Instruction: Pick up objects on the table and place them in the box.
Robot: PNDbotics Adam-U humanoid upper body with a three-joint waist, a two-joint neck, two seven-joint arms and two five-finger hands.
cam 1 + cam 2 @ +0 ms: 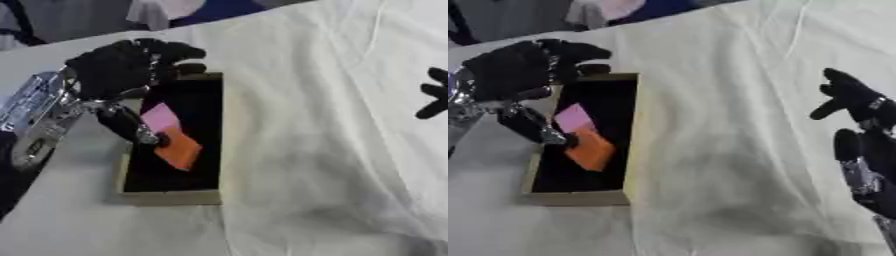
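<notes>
Much of the left robot hand (122, 67) is a dark blur above the far left corner of the box (229, 150), and its outstretched upper fingers cannot be separated from one another; its silver forearm (35, 117) is cut off by the left edge. One finger or thumb (129, 125) reaches down into the box and ends against the seam where a pink block (160, 116) meets an orange block (179, 149), yet whether it pinches either block or only touches them cannot be told. The right robot hand (859, 107) shows best in the right eye view, at the right edge and partly cut off, its fingers spread and relaxed, holding nothing, well apart from the box. The worktop (332, 150) is draped in a white, creased cloth that fills nearly the whole picture and lies askew. Beyond its far edge are blurred shapes in grey, white and blue that cannot be made out. The box is a shallow tan tray with a black inside, its long axis running from near to far, slightly tilted. Both blocks lie inside it toward the left wall, the pink one farther away, the orange one nearer, their shared line slanting diagonally across the black floor.
</notes>
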